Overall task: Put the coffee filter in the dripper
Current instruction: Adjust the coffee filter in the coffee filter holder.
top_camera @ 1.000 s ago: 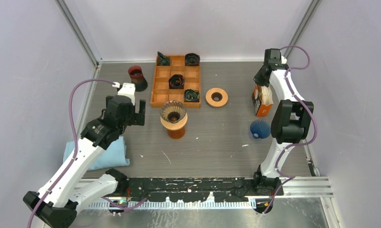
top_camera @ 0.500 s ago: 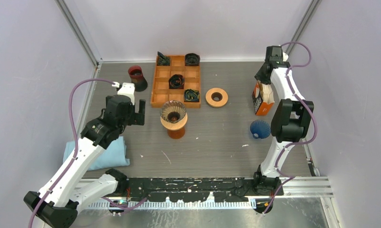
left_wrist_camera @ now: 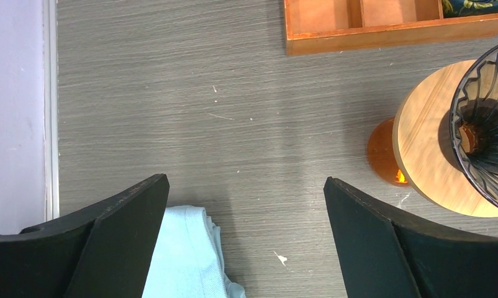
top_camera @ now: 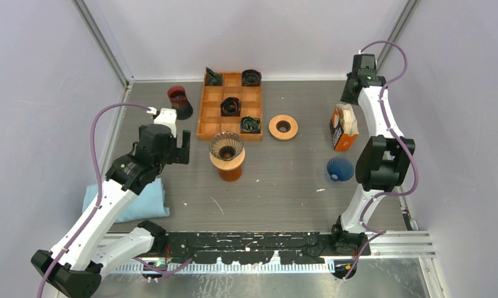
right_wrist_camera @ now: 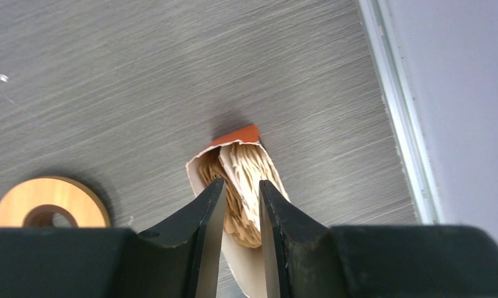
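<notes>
The dark ribbed glass dripper (top_camera: 226,146) sits on a round wooden stand over an amber base, mid-table; it also shows at the right edge of the left wrist view (left_wrist_camera: 485,124). The brown and cream coffee filters (right_wrist_camera: 246,162) stand in an open orange box (top_camera: 341,131) at the right. My right gripper (top_camera: 349,94) (right_wrist_camera: 241,183) hangs above the box, pointing down at it. Its jaws stand a narrow gap apart and I see nothing held between them. My left gripper (top_camera: 179,148) (left_wrist_camera: 244,180) is wide open and empty, left of the dripper.
A wooden compartment tray (top_camera: 201,118) with dark items stands at the back. A wooden ring (top_camera: 283,127) lies beside it. A blue ribbed dripper (top_camera: 339,169) sits near the right arm. A dark red cup (top_camera: 179,99) is back left. A light blue cloth (top_camera: 128,202) lies front left.
My right gripper has risen up and back from the mouth of the filter box. The left arm has not moved.
</notes>
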`<state>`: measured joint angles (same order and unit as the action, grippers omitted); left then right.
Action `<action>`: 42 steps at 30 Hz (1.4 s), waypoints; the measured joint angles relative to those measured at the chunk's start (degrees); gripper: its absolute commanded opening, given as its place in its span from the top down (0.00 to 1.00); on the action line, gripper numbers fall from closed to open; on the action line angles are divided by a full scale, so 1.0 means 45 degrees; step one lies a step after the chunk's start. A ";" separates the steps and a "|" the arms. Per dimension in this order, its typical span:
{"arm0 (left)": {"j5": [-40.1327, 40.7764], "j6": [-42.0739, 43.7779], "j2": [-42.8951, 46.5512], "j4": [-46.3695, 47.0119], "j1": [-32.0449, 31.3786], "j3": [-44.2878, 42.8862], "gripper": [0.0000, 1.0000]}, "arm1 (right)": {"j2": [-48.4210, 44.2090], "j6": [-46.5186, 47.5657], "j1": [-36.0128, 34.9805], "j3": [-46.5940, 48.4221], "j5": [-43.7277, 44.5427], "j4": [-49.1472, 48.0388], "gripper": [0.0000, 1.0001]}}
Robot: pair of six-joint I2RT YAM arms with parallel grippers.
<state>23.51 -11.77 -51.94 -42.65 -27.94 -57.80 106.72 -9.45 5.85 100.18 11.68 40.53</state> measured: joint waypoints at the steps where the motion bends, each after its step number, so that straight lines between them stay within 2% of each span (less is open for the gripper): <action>1: -0.0015 -0.0005 0.0000 0.0000 0.0000 0.0000 0.01 | 0.0000 0.0214 0.0005 0.0010 0.0049 0.0024 0.69; 13: -0.0034 -0.0005 0.0000 0.0000 0.0000 0.0000 0.01 | 0.0529 0.1719 0.0034 0.0461 -0.0680 0.0335 0.73; 36: -0.0034 0.0000 -0.0049 0.0000 0.0058 0.0005 0.01 | 0.1778 0.1846 0.0039 0.0831 -0.1156 0.0447 0.78; 42: -0.0034 0.0000 -0.0049 0.0000 0.0063 0.0005 0.01 | 0.1846 0.1851 0.0039 0.0831 -0.1132 0.0452 0.84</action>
<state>23.35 -11.77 -52.16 -42.65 -27.66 -57.78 115.02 -1.13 6.02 103.92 6.59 42.57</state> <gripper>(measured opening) 0.992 0.188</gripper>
